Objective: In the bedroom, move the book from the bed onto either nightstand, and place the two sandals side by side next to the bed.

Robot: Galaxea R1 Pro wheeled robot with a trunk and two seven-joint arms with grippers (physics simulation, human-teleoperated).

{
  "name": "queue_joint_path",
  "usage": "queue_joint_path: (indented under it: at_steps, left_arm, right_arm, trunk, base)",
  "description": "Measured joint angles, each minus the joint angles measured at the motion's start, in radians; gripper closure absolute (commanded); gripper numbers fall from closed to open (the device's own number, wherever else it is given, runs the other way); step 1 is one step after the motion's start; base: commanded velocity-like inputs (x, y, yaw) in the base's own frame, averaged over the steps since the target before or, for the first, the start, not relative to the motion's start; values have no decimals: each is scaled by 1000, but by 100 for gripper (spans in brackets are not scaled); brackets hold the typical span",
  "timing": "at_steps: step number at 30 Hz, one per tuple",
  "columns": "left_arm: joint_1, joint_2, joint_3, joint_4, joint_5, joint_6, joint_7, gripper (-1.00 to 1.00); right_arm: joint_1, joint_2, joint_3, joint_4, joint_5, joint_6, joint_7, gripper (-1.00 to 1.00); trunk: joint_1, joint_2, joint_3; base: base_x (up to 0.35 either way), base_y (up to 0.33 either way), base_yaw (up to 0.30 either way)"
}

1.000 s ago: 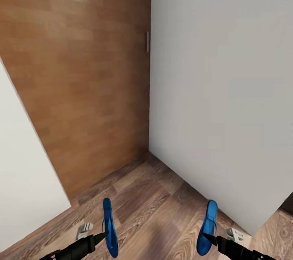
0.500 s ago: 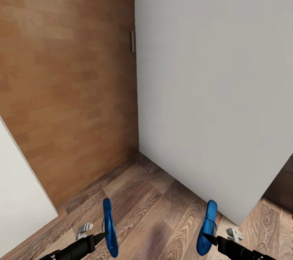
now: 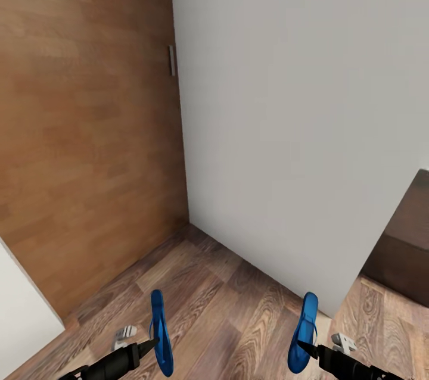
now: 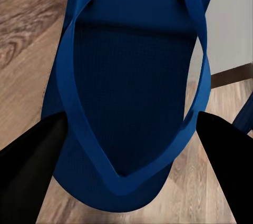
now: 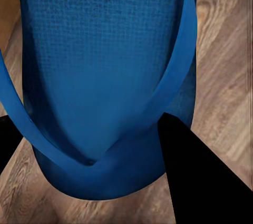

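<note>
Currently each arm carries one blue flip-flop low in the head view: the left gripper (image 3: 154, 342) is clamped on the left sandal (image 3: 159, 332) at lower left of centre, and the right gripper (image 3: 301, 344) is clamped on the right sandal (image 3: 302, 332) at lower right. Both sandals stand on edge above the wood-plank floor (image 3: 226, 314). Up close, the dark fingers (image 4: 31, 176) pinch the sole's sides near the strap's point. The sandals look thin, light and bendy, likely floppy at the free end, so a hold near the middle of the sole seems steadier. A grey wall (image 3: 298, 118) fills the upper right, and a brown wooden panel (image 3: 83, 130) the upper left.
</note>
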Motion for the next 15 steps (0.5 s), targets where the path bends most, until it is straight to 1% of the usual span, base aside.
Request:
queue_joint_path:
  at_steps: [15]
  left_arm:
    - [0, 0, -1, 1, -1, 0, 1, 100]
  right_arm:
    - [0, 0, 0, 0, 0, 0, 0, 100]
  trunk:
    - [0, 0, 0]
  base:
    - [0, 0, -197]
